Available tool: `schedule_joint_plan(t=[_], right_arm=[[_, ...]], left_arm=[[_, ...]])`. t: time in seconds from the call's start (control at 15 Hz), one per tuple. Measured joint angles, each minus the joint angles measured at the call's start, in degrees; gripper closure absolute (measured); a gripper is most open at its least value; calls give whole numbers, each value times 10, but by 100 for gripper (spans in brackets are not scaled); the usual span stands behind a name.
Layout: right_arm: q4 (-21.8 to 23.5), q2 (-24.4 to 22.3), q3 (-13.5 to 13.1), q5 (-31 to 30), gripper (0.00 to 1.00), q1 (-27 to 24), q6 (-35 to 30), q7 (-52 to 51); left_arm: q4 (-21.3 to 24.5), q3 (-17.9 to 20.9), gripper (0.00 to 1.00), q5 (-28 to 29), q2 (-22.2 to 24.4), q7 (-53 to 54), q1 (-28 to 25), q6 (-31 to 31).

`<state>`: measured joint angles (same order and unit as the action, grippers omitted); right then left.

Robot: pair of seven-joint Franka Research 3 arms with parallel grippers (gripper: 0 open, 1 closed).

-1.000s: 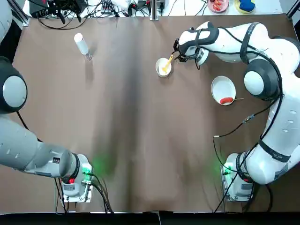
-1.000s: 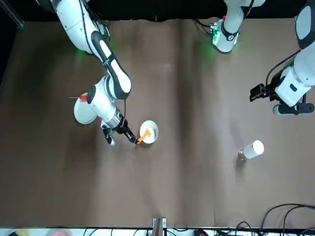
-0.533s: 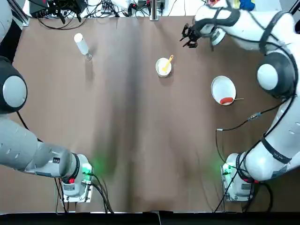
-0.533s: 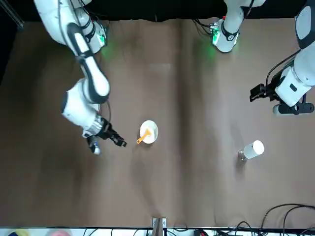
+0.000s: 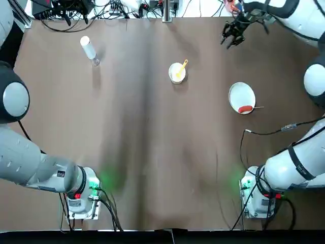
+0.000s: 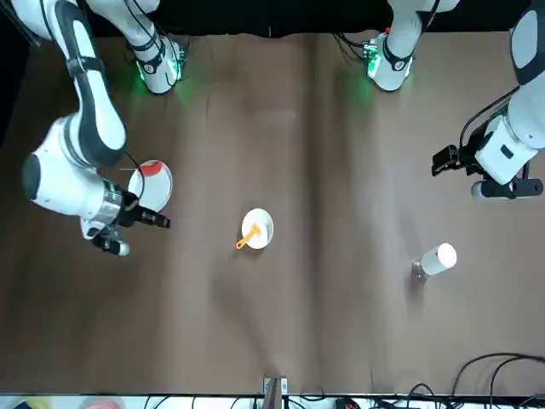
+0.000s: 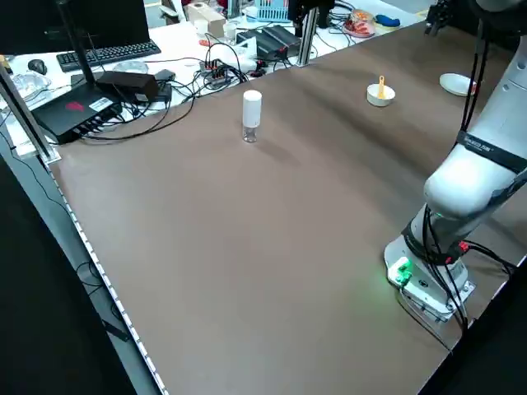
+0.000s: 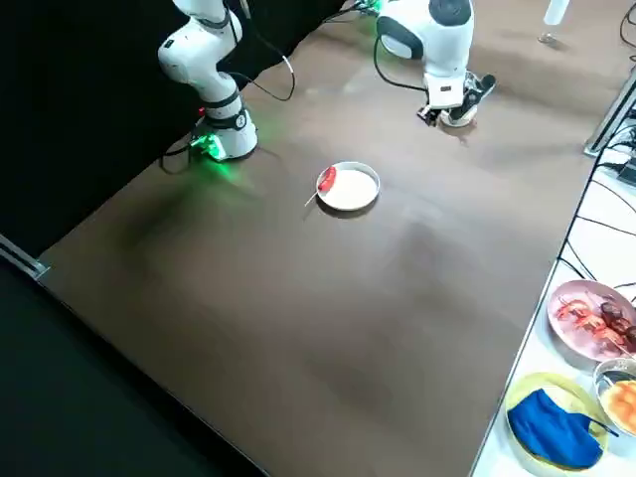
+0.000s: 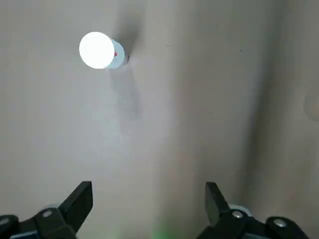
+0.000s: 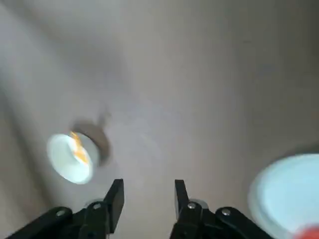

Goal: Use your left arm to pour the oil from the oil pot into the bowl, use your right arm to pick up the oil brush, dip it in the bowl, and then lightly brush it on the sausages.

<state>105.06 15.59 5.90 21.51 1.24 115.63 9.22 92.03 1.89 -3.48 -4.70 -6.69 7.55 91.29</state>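
White and round, the flat plate [image 5: 239, 92] sits on the brown table [image 5: 137, 152]. Smaller in width but deeper is the white bowl [image 5: 173, 77]. Slim and upright, the pale oil pot [image 7: 251, 113] wears a white cap. A yellow-orange oil brush [image 5: 182, 68] leans in the bowl, its handle above the rim. Smallest is the red sausage piece [image 5: 245, 109], lying on the plate with a thin stick [image 5: 259, 107] poking past the rim.

The left side view shows the pot's clear foot, which the left wrist view hides beneath the cap. The front view shows the jaws of the left arm [image 6: 516, 141], also visible at the top view's upper edge.

Those left jaws stand wide open and hold nothing; the pot is beyond them, toward the table's far side. Raised above the table, the right arm [image 5: 284, 11] has its jaws spread apart, also holding nothing. Bowl and brush are to the left of the right jaws and nearer the robot's bases; plate and sausage piece are also nearer the bases than those jaws.
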Motion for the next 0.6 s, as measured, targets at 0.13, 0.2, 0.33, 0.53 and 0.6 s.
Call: schedule_joint_plan(t=[0.13,0.2,0.33,0.53,0.6], right_arm=[[-27,-11,0,-46,39,-9,-61,-26],[-42,-17,0,-64,30,-11,-89,-33],[-72,-33,0,-85,13,-15,-146,-38],[-120,-55,0,-96,0,-20,-224,-41],[-138,-62,0,-107,0,-21,-248,-44]], left_arm=[[0,0,0,0,0,0,1,0],[0,0,0,0,0,0,1,0],[0,0,0,0,-1,0,1,0],[0,0,0,0,-3,0,1,0],[0,0,0,0,-4,0,1,0]])
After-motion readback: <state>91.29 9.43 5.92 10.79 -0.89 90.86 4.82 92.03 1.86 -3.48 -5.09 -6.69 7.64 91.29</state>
